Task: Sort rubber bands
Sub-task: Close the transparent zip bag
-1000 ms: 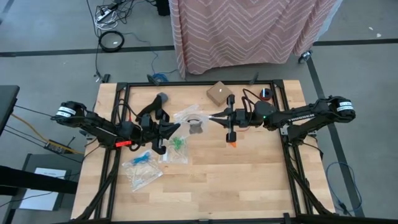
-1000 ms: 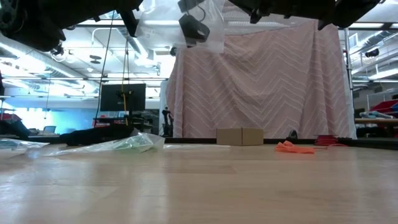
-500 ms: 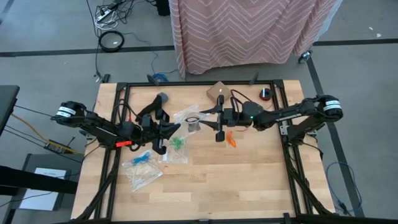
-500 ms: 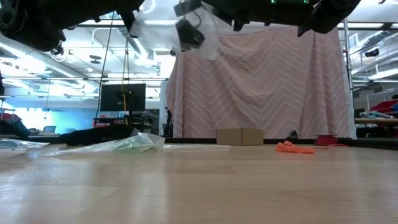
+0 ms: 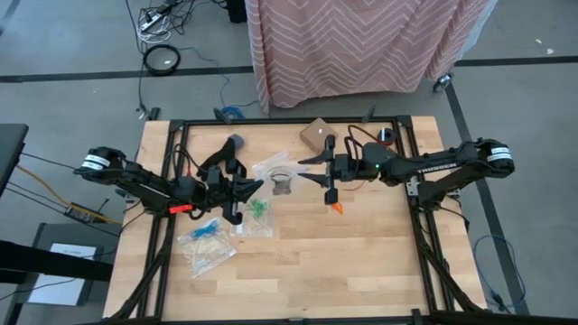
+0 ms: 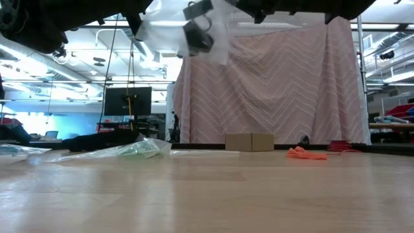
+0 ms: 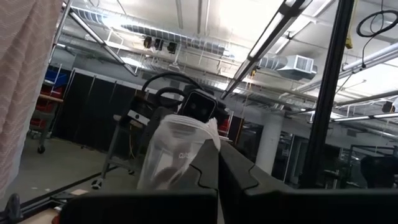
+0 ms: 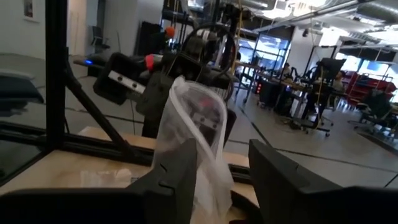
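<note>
The left gripper (image 5: 242, 191) holds a clear bag (image 5: 275, 177) up off the desk (image 5: 361, 262), jaws together and clamped on one edge of it. A clump of black rubber bands (image 5: 283, 184) sits inside the bag. The right gripper (image 5: 312, 169) is at the bag's other side with its jaws apart; in the right wrist view the plastic hangs between the two fingers (image 8: 177, 177) but is not pinched.

The main risk, as I judge it, is that the bag hangs from one pinch only. If the right jaws close off the edge, or catch just one thin layer, the mouth may not open and the bag may twist or slip out of the left grip, spilling the black bands.

Orange rubber bands (image 5: 337, 207) lie on the desk just beside the right gripper, below the arm. A low sweep could scatter them.

A bag with green bands (image 5: 259, 209) and a bag with blue bands (image 5: 206, 229) lie near the left arm; a dropped bag could land on them and mix the colours.
</note>
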